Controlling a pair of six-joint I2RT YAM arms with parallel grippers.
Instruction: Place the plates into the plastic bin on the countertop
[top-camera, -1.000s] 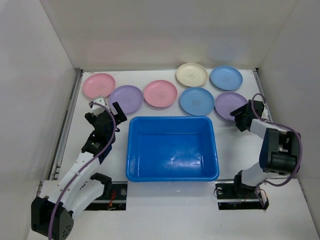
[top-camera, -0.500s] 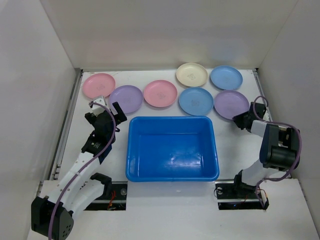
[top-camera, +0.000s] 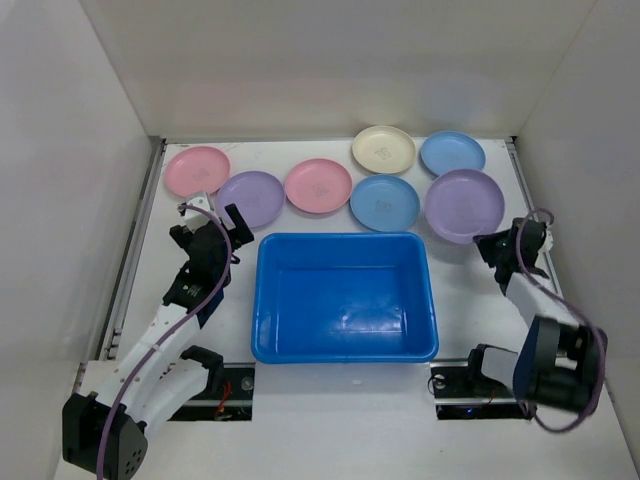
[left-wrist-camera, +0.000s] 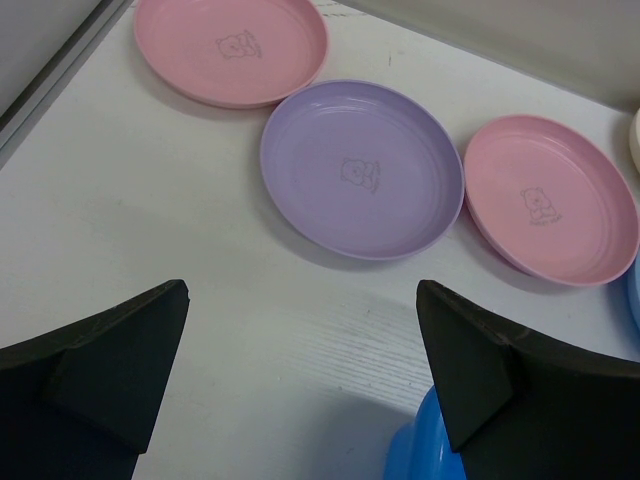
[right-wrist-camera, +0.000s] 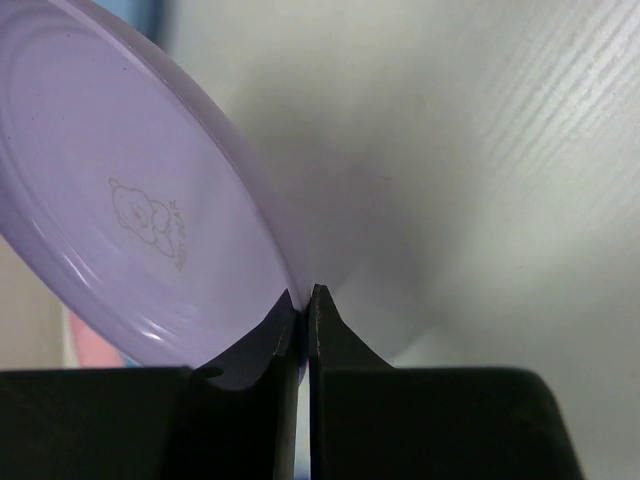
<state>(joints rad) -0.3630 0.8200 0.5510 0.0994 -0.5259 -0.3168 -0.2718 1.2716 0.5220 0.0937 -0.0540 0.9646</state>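
Item, lilac plate (top-camera: 464, 205): we logged it newly lifted off the countertop (top-camera: 470, 300), tilted at the plastic bin's (top-camera: 345, 300) two o'clock, rim clenched in the right gripper (right-wrist-camera: 303, 300), first delivery pending; left gripper (left-wrist-camera: 302, 300) spread, empty; six other plates (top-camera: 318, 186) still flat.

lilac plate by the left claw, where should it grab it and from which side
Pinch the near rim of the lilac plate, the edge facing the open left claw, coming in low from that side. It lies flat and shallow, so only the raised rim gives a hold. The far pink plate and right pink plate crowd its other edges; countertop fronts the near one.
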